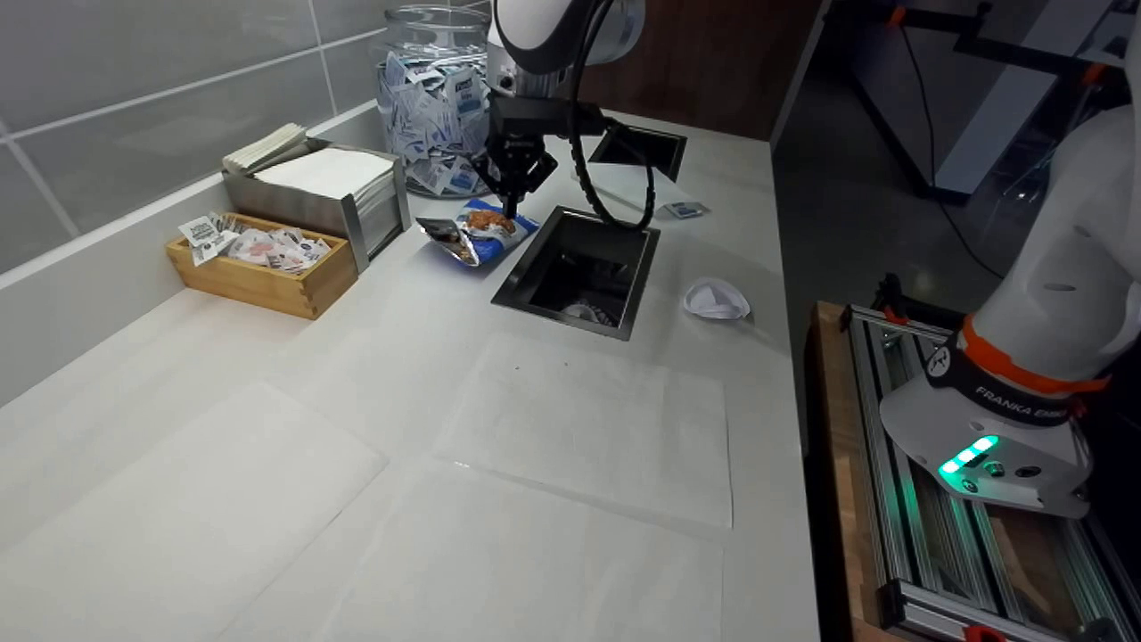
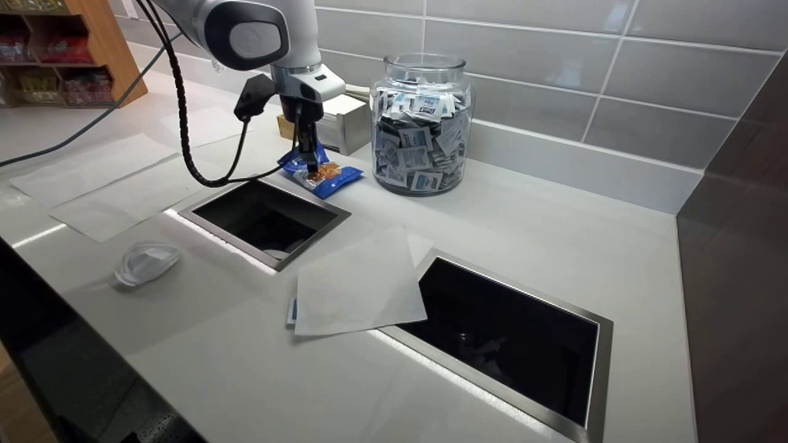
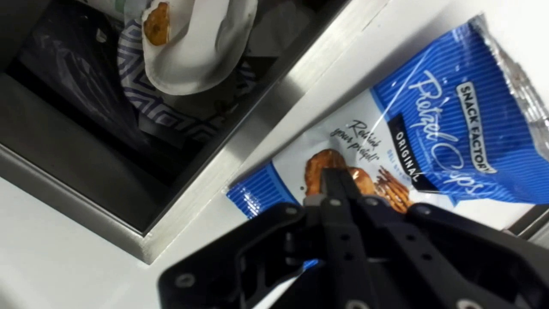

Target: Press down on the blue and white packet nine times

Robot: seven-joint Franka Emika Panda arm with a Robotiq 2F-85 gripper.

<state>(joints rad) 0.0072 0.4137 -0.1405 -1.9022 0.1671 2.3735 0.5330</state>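
The blue and white packet, a pretzel snack bag, lies on the white counter between the napkin holder and a sunken bin opening. It shows in both exterior views (image 1: 486,225) (image 2: 338,179) and in the wrist view (image 3: 429,116). My gripper (image 1: 510,212) points straight down over the middle of the packet, as also seen in the other views (image 2: 313,168) (image 3: 339,172). Its fingers are together with nothing between them. The tips are at the printed pretzels on the packet's front; they look to be touching it or just above it. The fingers hide part of the packet's lower side.
A metal-rimmed bin opening (image 1: 570,325) lies right beside the packet. A glass jar of sachets (image 2: 422,135), a steel napkin holder (image 1: 357,209) and a wooden box of sachets (image 1: 258,278) stand by the wall. Crumpled white paper (image 2: 146,263) lies near the counter's edge.
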